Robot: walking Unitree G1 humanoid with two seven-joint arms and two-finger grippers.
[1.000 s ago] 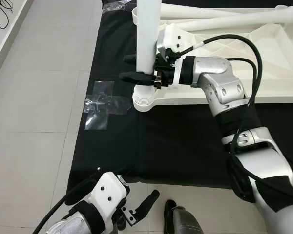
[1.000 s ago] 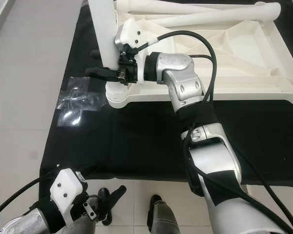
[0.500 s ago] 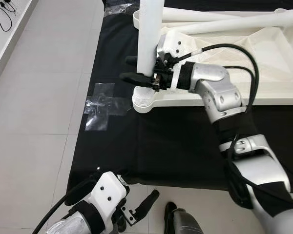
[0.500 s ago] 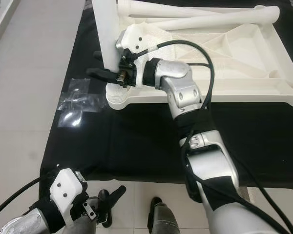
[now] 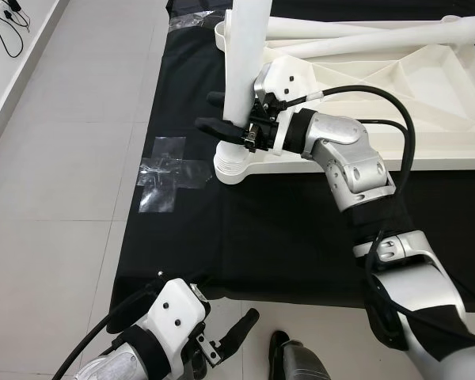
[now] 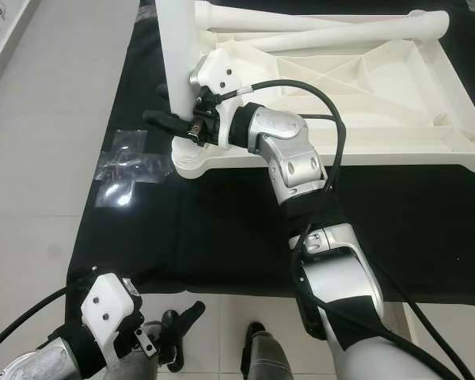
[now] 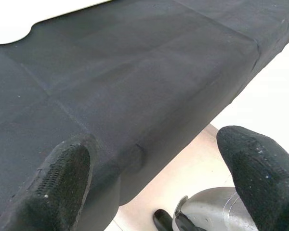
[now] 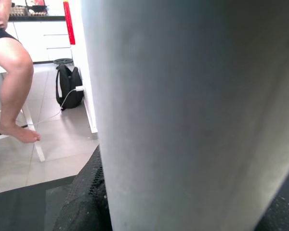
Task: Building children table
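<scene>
The white table leg (image 5: 245,63) stands upright in the corner socket (image 5: 233,165) of the upturned white tabletop (image 5: 427,103), which lies on the black cloth (image 5: 245,229) over the work table (image 5: 63,158). Two more legs (image 5: 364,33) lie loose across the tabletop's far side.

Your right gripper (image 5: 222,119) is clamped on the standing leg just above the socket, one black finger each side; the right wrist view has the leg pressed right against the finger pads (image 8: 86,192). A person's bare leg (image 8: 14,82) sits far behind, well apart from the work.

Step in hand looks like seating or screwing this leg into the socket. To do it well:
- keep the leg plumb; any tilt likely binds it in the ribbed collar
- turn about the leg's own axis, don't drag the tabletop sideways on the cloth
- grip stays low near the socket, good for control, but regrasp if the wrist runs out of travel
- can't tell from here whether the leg is fully home, so check for wobble before letting go

Your left gripper (image 5: 222,340) hangs idle low at the cloth's near edge, fingers (image 7: 62,178) spread apart, holding nothing. You could use it to pin the tabletop rim. Clear tape (image 5: 165,170) on the cloth, ignore.
</scene>
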